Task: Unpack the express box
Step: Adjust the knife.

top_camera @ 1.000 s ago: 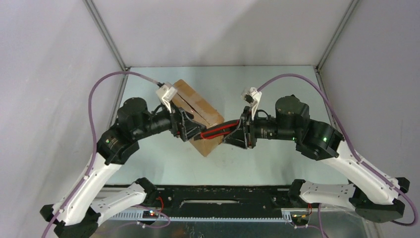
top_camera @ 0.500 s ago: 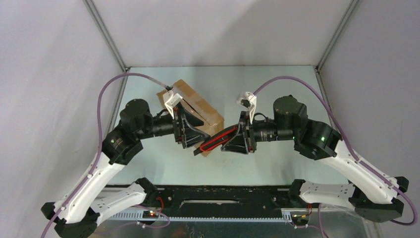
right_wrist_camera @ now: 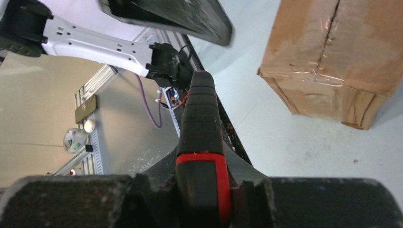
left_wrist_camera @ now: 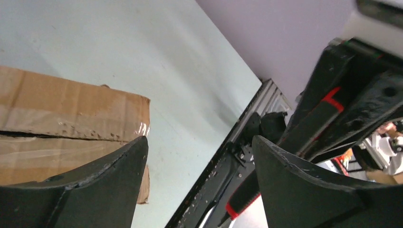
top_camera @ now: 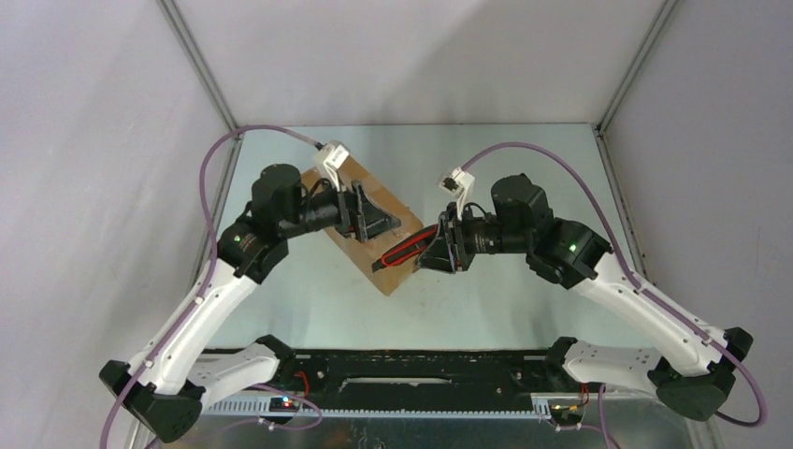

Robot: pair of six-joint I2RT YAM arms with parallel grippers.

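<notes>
Top external view: the express box (top_camera: 374, 269) lies mid-table (top_camera: 524, 168), between the two arms.
Long axis: diagonal, from far-left to near-right; the near-right end faces the right arm.
Top seam: the taped seam (right_wrist_camera: 331, 33) runs along that same axis, and the flaps are closed.
Left side: the left gripper (top_camera: 388, 220) hangs over the box top, jaws wide and holding nothing.
Left wrist view: the box (left_wrist_camera: 71, 114) sits on the left finger's side, not between the fingers.
Right side: the right gripper (top_camera: 439, 251) is clamped around the red-handled utility knife (top_camera: 409, 251), which points toward the near-right end.
Knife to box: in the right wrist view the box lies ahead and right of the knife (right_wrist_camera: 202, 118), apart from it; whether the blade is out I cannot tell.
Nearer arm: the left is over the box. The cut, I judge, turns on lining the knife up with the seam.
</notes>
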